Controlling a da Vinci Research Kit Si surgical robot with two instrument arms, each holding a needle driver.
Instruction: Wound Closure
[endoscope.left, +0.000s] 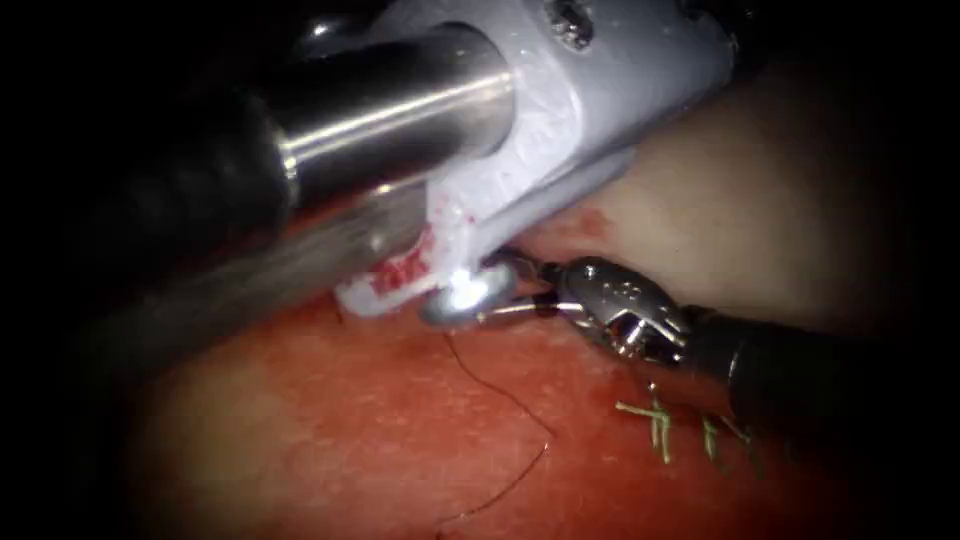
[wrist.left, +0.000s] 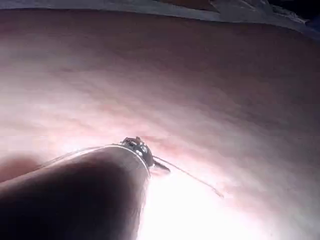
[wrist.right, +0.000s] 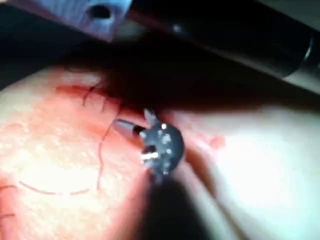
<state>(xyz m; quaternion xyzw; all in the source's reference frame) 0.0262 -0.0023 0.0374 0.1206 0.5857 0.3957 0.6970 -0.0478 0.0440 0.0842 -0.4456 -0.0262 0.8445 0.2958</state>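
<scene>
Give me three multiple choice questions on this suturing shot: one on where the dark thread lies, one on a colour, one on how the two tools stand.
1. Where does the dark thread lie?
A. On the red-stained tissue below the right tool's tip
B. Hanging in the air
C. Coiled on pale tissue at the upper right

2. What colour are the short stitches by the right tool?
A. Blue
B. White
C. Green

3. How do the two tool tips stand?
A. Close together
B. Well apart
C. Lifted high off the tissue

Answers:
1 A: the thread curves across the stained surface there.
2 C: the stitches are plainly green.
3 B: the left tool's tip is well away from the right tool; only the pale housing on the left arm nearly meets it. The thin metal piece by the housing is the right tool's own lower jaw.
</scene>
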